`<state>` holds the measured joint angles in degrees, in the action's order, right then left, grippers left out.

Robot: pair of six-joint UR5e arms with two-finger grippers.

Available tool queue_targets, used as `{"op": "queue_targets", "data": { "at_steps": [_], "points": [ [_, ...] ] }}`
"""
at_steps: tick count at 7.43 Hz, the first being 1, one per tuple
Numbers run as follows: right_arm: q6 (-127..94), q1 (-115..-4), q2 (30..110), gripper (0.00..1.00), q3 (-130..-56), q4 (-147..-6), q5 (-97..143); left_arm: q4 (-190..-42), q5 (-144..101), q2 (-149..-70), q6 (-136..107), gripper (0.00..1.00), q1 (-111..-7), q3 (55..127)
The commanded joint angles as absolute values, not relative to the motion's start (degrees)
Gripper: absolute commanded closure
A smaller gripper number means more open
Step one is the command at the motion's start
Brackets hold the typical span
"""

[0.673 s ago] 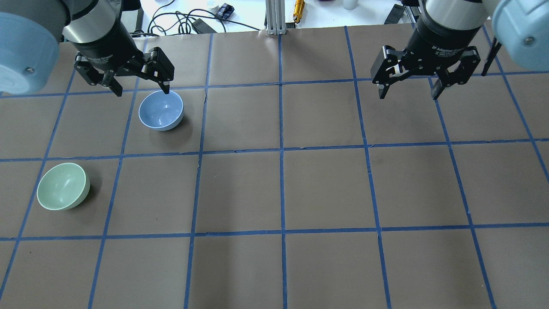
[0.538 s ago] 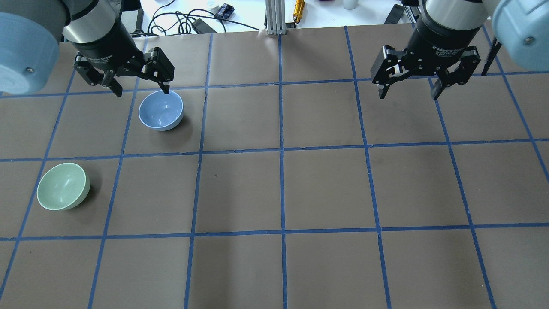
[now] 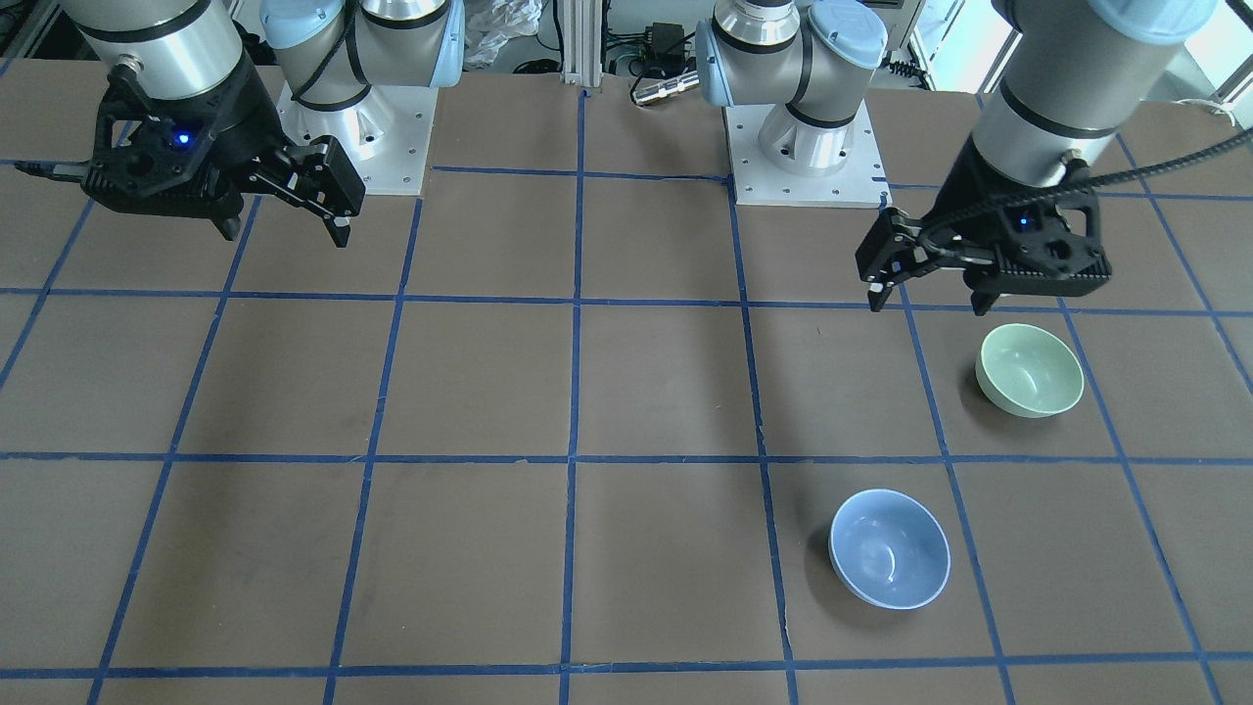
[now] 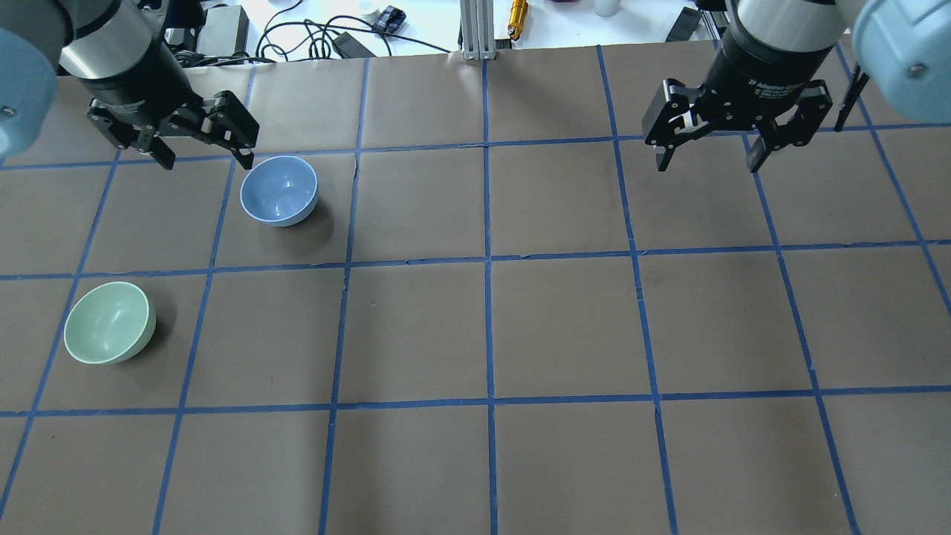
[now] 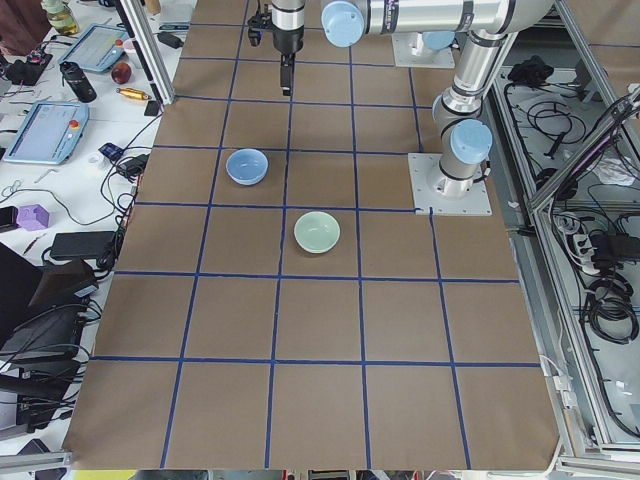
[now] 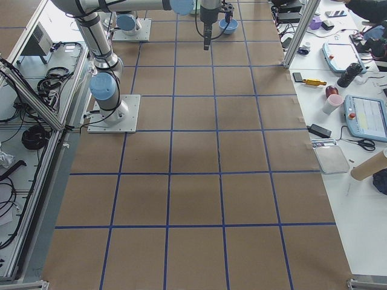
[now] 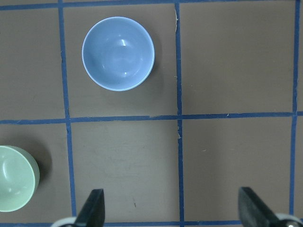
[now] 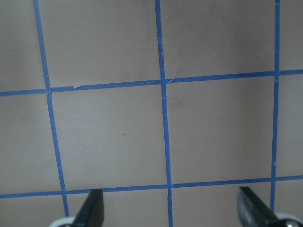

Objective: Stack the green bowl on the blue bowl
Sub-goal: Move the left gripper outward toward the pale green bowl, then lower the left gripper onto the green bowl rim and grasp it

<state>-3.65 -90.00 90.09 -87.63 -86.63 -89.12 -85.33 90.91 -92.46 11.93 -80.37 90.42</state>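
The left gripper [image 4: 206, 154] hangs wide open and empty, so it should descend over the glossy round mint-green bowl [image 4: 109, 322] at the near left, well apart from the glossy round sky-blue bowl [image 4: 278, 190], and pinch 1 rim wall squarely.

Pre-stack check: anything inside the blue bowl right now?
Nothing. The blue bowl is empty: the left wrist view shows its whole glossy interior, with only light reflections. The green bowl sits apart from it, not stacked. Whatever is under the blue bowl's base is covered.

Bright, even light from above. The blue bowl [image 4: 278, 191] throws a soft shadow away from the left pincer [image 4: 208, 164], with small glints inside. Focus is sharp.
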Motion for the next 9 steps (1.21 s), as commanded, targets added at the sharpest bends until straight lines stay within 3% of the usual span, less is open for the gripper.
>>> {"op": "queue_targets", "data": {
  "at_steps": [1,5,9],
  "points": [
    [-3.7,-90.0,90.1,0.0,-87.6,-86.6,-89.1,-85.1,90.8,-92.7,23.2,0.0,-69.4,94.4],
    [-3.7,-90.0,90.1,0.0,-87.7,-86.6,-89.1,-81.7,91.0,-97.5,33.7,0.0,-57.2,95.5],
    [-3.6,-90.0,90.1,0.0,-87.6,-86.7,-89.1,-63.8,90.8,-104.0,46.5,0.0,-45.7,105.5]
  ]
}}
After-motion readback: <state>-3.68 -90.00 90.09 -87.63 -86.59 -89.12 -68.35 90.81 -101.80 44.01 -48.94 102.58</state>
